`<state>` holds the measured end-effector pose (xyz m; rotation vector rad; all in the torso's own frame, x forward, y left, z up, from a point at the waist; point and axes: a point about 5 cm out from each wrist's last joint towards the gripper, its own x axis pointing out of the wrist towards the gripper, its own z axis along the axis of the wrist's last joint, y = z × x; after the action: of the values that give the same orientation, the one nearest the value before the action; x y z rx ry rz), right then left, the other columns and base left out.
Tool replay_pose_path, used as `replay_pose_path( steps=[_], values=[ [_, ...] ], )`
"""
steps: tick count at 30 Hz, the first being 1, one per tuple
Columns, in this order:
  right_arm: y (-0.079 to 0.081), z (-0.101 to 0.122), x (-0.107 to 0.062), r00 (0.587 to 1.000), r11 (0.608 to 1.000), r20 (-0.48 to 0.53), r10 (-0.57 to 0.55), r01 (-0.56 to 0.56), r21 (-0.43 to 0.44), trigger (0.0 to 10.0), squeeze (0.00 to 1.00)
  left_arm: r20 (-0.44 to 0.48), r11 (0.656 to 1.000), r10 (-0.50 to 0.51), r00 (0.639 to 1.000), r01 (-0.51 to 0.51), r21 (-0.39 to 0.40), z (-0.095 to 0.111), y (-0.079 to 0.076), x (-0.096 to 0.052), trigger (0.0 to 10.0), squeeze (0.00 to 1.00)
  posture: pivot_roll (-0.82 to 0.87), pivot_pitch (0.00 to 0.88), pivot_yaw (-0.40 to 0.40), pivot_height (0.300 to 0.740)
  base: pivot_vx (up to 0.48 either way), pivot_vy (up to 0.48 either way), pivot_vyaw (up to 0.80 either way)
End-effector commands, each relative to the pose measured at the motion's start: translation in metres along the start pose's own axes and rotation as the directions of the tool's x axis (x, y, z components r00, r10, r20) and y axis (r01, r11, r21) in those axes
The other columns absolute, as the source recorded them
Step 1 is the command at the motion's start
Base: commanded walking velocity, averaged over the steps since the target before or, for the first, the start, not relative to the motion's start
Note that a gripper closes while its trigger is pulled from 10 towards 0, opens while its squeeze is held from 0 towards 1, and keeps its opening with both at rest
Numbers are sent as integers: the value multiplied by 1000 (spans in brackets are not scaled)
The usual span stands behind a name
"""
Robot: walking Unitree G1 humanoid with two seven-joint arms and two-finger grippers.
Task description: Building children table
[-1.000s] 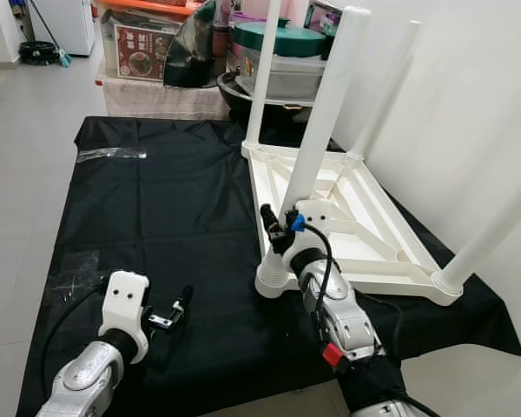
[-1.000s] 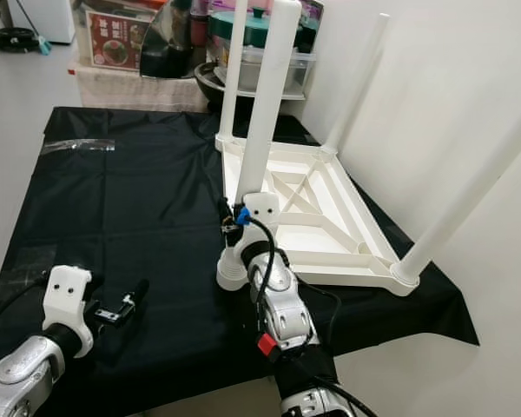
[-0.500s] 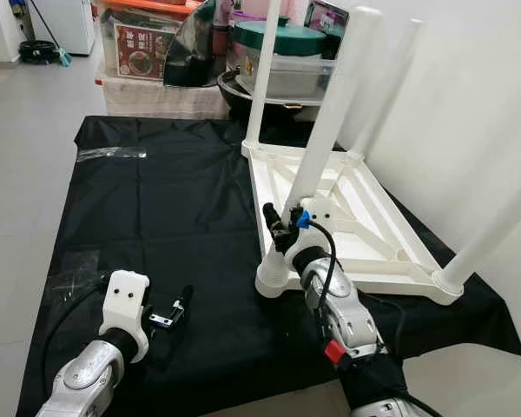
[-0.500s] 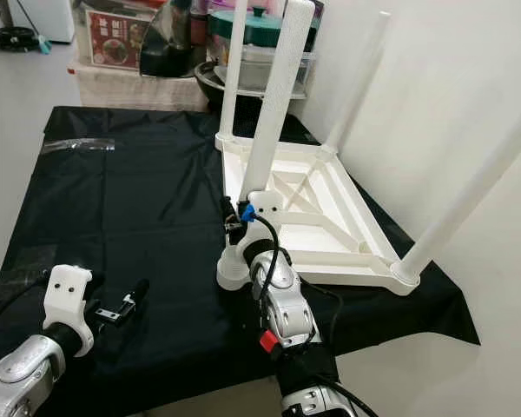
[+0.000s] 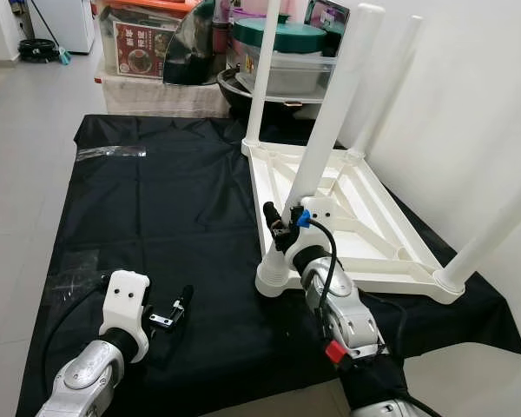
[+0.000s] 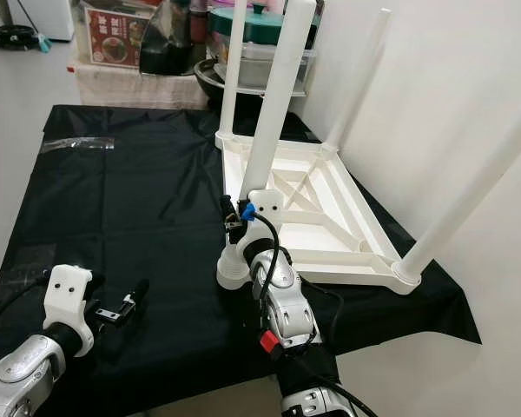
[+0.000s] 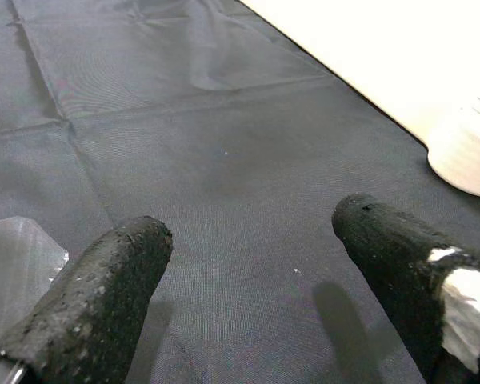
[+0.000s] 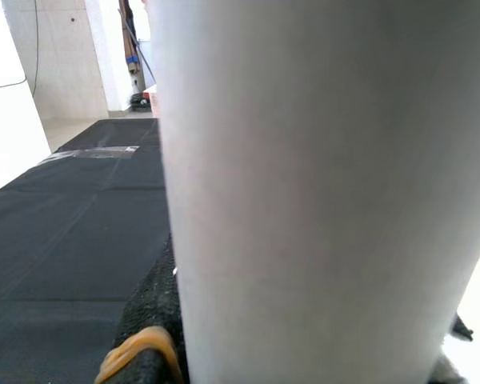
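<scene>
On the near left my left gripper (image 5: 181, 306) hovers just over the black cloth (image 5: 156, 200), its two fingers (image 7: 104, 296) spread wide with nothing between them, so it offers no support if things shift. To the right of it lies the white table top (image 5: 347, 221), upside down on the cloth, with legs standing up at its corners. My right gripper (image 5: 278, 233) is clamped around the near-left leg (image 5: 326, 122) low down, just above its ribbed socket (image 5: 273, 276) at the near-left corner; the wrist view has that leg pressed between the fingers. I judge the leg is leaning to the right and may not be fully seated. If I push or twist off-axis, it could cross-thread or jam, or lever the whole top so it skids on the loose cloth. Letting go too soon could let the leg topple. Further right, the near-right leg (image 5: 495, 230) leans out toward the wall, and a jolt through the frame could work it loose.
</scene>
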<state>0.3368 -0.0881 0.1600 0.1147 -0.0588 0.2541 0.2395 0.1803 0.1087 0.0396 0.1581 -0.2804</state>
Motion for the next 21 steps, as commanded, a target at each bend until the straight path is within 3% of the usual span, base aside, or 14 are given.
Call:
replay_pose_path(
  steps=[1, 21],
  values=[
    [-13, -7, -3, 998, 998, -43, -55, 54, -11, 10000, 0, -11, 1000, -16, 1000, 16, 4, -3, -5, 3, 10000, 0, 84, 0, -144, 740, 0, 0, 0],
    [-14, 2, 0, 997, 997, -37, -65, 64, -32, 10000, 0, -13, 1000, -20, 1000, 20, 3, -4, -5, 4, 10000, 0, 81, 0, -143, 740, 0, 0, 0]
  ],
)
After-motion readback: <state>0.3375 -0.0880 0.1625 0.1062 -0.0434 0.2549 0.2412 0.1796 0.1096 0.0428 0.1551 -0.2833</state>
